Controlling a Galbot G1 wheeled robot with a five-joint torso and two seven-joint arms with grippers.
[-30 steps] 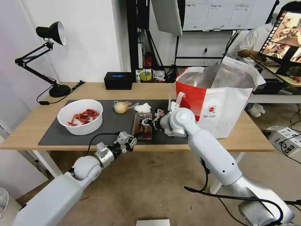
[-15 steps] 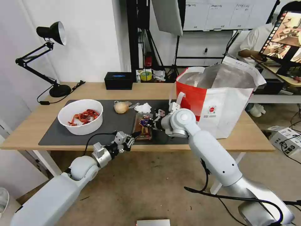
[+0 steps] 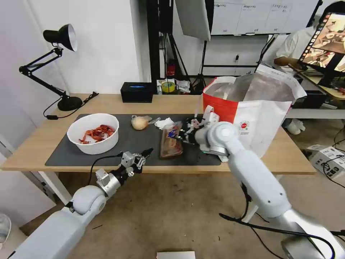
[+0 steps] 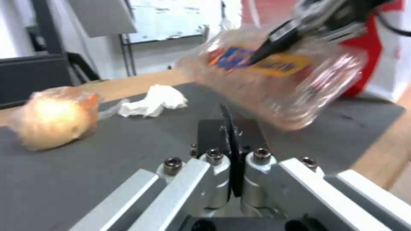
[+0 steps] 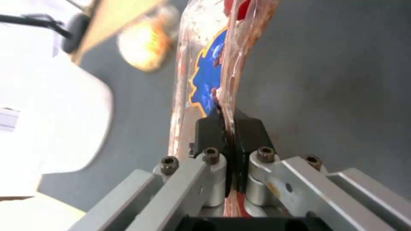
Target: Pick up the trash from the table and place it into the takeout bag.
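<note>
From the head view I see the clear tray [image 3: 171,142] tilted above the dark mat [image 3: 72,151] on the counter [image 3: 284,158], its long axis running from the near counter edge up toward my right gripper [image 3: 179,133], whose jaws pinch its far rim beside the takeout bag [image 3: 251,118]; my left gripper [image 3: 145,153] hangs at the counter's near edge. In the left wrist view my jaws are pressed together on nothing, with the tray lifted ahead, the tissue [image 4: 152,101] and wrapped lump [image 4: 53,117] lying on the mat. In the right wrist view the jaws are clamped tight on the tray's doubled rim, its length stretching straight away from them.
</note>
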